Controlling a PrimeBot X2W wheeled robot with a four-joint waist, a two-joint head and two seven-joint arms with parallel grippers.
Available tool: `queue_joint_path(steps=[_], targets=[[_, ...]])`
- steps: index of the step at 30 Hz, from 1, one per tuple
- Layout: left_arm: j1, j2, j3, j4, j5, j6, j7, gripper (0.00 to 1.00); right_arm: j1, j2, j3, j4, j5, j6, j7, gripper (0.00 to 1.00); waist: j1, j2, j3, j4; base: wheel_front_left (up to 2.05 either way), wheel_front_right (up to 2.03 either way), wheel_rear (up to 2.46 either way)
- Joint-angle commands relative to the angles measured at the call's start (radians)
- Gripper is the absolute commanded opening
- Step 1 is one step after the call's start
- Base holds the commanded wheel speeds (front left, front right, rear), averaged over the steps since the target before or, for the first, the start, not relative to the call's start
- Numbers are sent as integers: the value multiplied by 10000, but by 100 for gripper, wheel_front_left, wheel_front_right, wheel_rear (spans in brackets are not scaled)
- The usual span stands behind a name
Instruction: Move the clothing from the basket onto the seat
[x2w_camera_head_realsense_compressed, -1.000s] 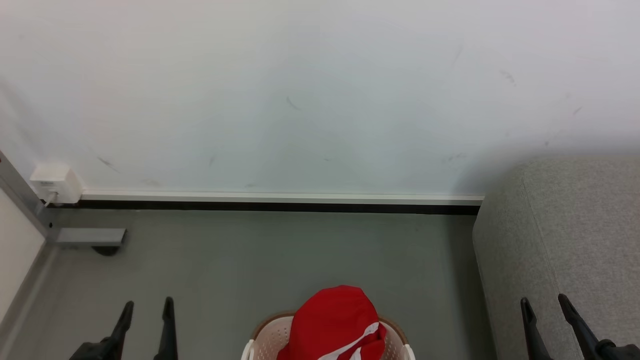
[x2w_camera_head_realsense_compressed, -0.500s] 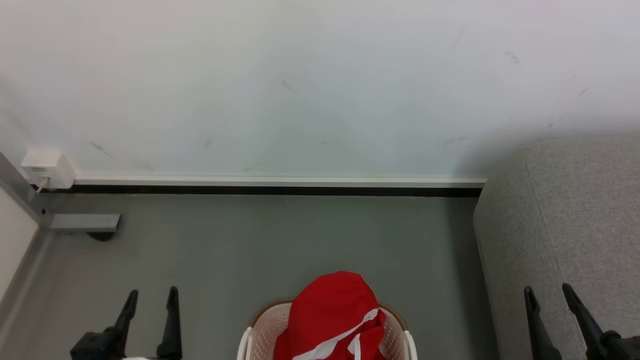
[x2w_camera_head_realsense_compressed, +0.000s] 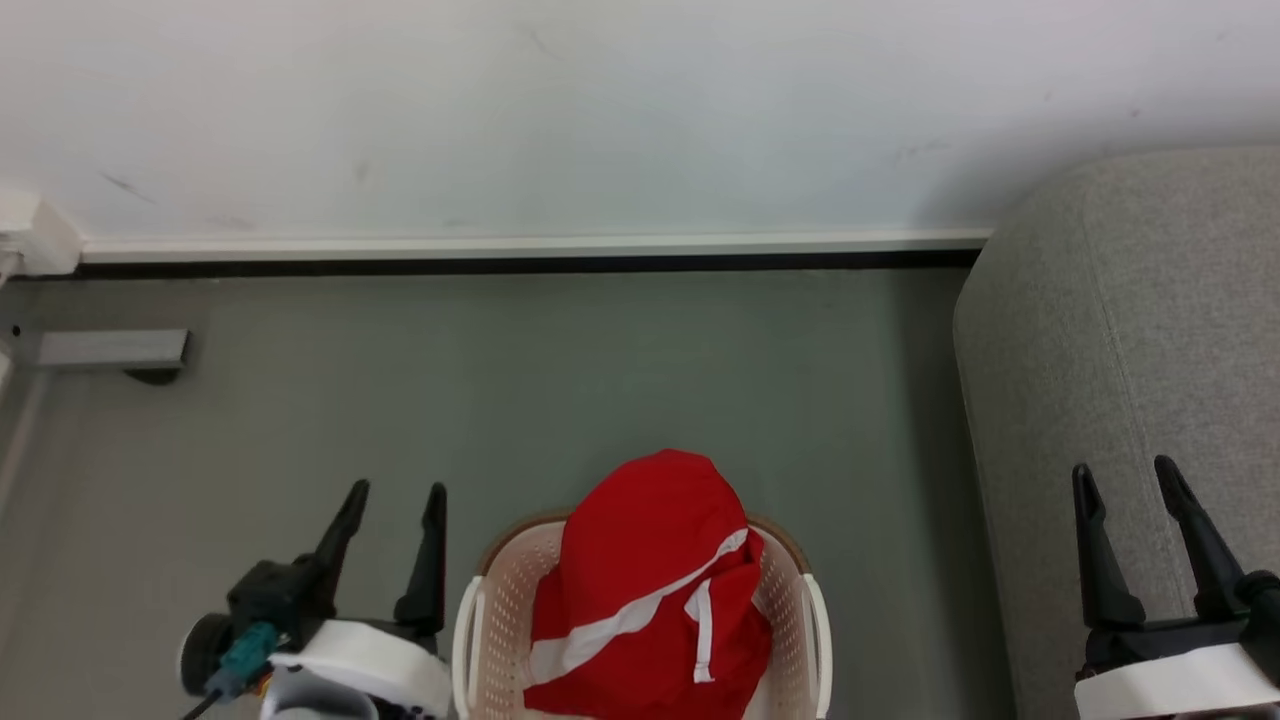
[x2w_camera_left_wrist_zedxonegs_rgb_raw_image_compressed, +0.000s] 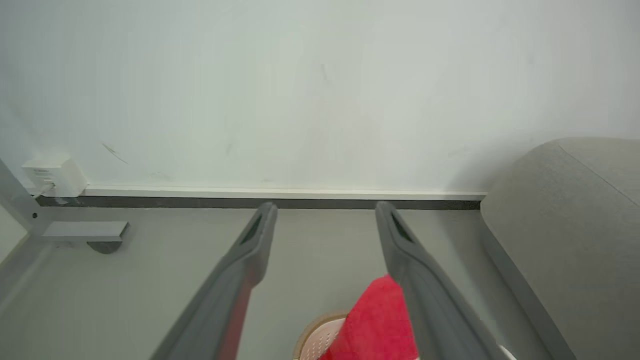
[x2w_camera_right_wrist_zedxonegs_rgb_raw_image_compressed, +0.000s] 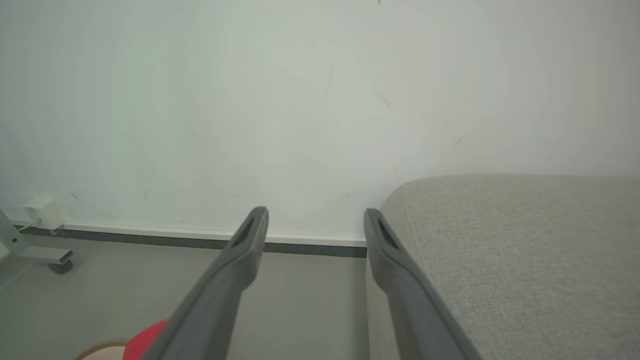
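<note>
Basket (x2w_camera_head_realsense_compressed: 500, 610) stands on the grey floor (x2w_camera_head_realsense_compressed: 600, 370), low centre in the head view. It is heaped with red clothing (x2w_camera_head_realsense_compressed: 645, 570), white bands showing, and the pile rises above the rim. Seat (x2w_camera_head_realsense_compressed: 1120, 330) is at the robot's right, apart from the basket, its far end near the white wall (x2w_camera_head_realsense_compressed: 600, 110). Left gripper (x2w_camera_head_realsense_compressed: 397, 492) is just beside the basket's left handle, fingers spread wide, holding nothing. Right gripper (x2w_camera_head_realsense_compressed: 1122, 468) shows against the seat, fingers likewise wide and empty.
</note>
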Motion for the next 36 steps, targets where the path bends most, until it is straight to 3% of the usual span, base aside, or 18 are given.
queue_joint_path(steps=[1, 19, 36], targets=[[-242, -12, -153, 122, -17, -29, -7, 100, -206, -33, -38, -88, -133, 29, -29, 100, -1, 0, 500, -128, 0, 0, 0], [-3330, -42, -3797, 3808, -325, -158, 767, 100, -1725, -72, -17, -1141, -226, 29, -17, 100, -1, 0, 2933, -890, 0, 0, 0], [-5507, -42, -4553, 6773, -733, -161, 590, 100, -2474, -8, 80, -2204, -384, 29, -15, 100, -1, 0, 4872, -1324, 0, 0, 0]])
